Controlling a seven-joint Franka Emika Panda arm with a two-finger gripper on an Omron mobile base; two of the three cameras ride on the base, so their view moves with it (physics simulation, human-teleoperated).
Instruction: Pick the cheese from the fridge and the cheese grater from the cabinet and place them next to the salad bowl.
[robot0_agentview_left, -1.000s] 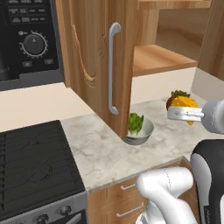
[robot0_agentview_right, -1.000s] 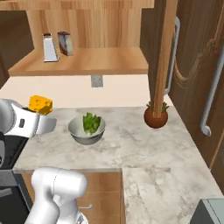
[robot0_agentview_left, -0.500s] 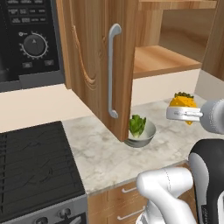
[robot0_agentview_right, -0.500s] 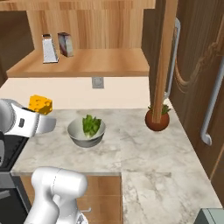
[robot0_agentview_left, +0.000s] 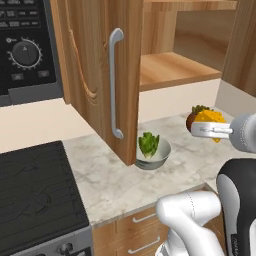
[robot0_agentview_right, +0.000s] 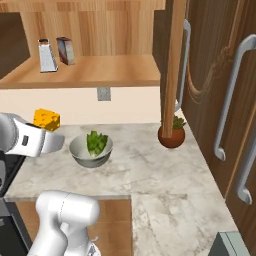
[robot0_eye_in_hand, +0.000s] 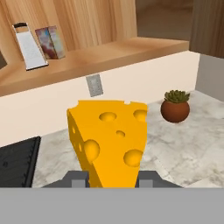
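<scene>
My gripper (robot0_eye_in_hand: 111, 177) is nearly closed on the cheese (robot0_eye_in_hand: 109, 141), a waxy yellow-orange wedge pitted with round holes, its flat faces pinched between my two dark finger tips (robot0_eye_in_hand: 78, 177). I hold it in the air above the counter (robot0_agentview_right: 150, 165), a pale marbled stone slab with a straight front edge over wooden drawers. In the right base view the cheese (robot0_agentview_right: 46, 119) hangs to the left of the bowl (robot0_agentview_right: 90, 150), a small round grey metal dish with ruffled green lettuce standing up in it. The bowl sits below the lower corner of the open cabinet (robot0_agentview_left: 90, 65) door, smooth brown wood with a carved curve and a long silver bar handle. On the cabinet's flat wooden shelf the grater (robot0_agentview_right: 47, 55) stands upright, silvery and tapered, beside a small box (robot0_agentview_right: 65, 50). A rounded terracotta pot (robot0_agentview_right: 171, 135) with a spiky plant stands near the back wall. Bare stone lies open on both sides of the bowl and towards the front edge. The black stove (robot0_agentview_left: 35, 195) borders the counter
</scene>
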